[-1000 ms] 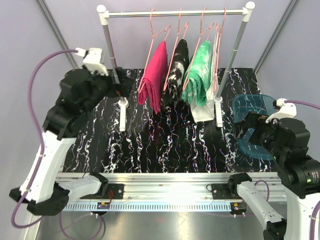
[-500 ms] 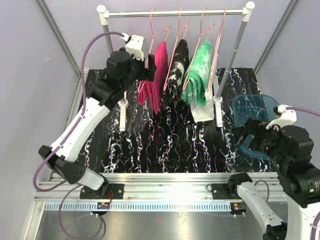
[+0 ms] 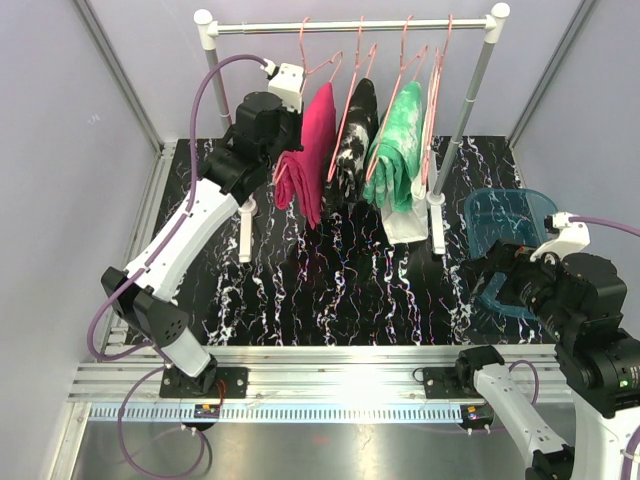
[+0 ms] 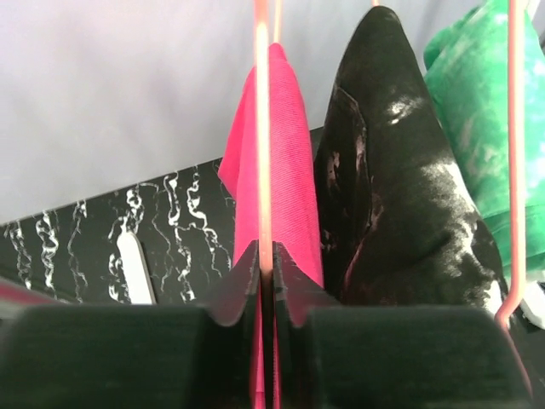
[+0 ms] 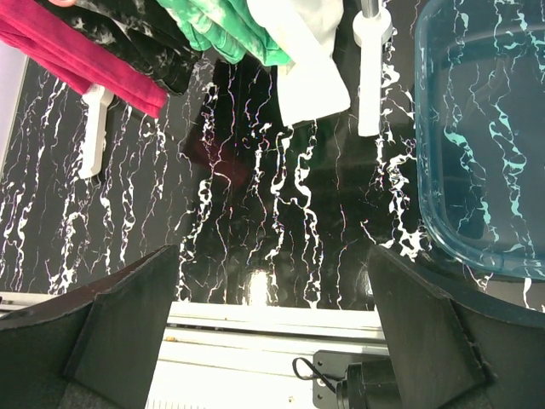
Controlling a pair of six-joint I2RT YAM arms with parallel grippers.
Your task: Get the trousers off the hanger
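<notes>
Three pairs of trousers hang on pink wire hangers from the rail: magenta trousers [image 3: 312, 140] [image 4: 289, 170], black marbled trousers [image 3: 355, 130] [image 4: 392, 170] and green tie-dye trousers [image 3: 398, 140] [image 4: 485, 102]. My left gripper [image 3: 287, 128] [image 4: 266, 264] is raised at the left side of the magenta pair, shut on the thin wire of its hanger [image 3: 318, 70] [image 4: 262, 128]. The wire runs straight up between the jaws, which touch it on both sides. My right gripper [image 3: 492, 270] [image 5: 272, 290] hangs wide open over the right of the table, holding nothing.
The rack's metal rail [image 3: 350, 27] rests on two posts with white feet [image 3: 245, 215] [image 3: 437, 215]. A white cloth [image 3: 405, 225] [image 5: 306, 60] hangs below the green pair. A translucent blue bin [image 3: 505, 215] [image 5: 485, 128] sits at the right, beside my right gripper.
My left arm swung from the far left up to the rack and its jaws went from open to shut on the magenta pair's hanger wire. The right arm barely shifted.
</notes>
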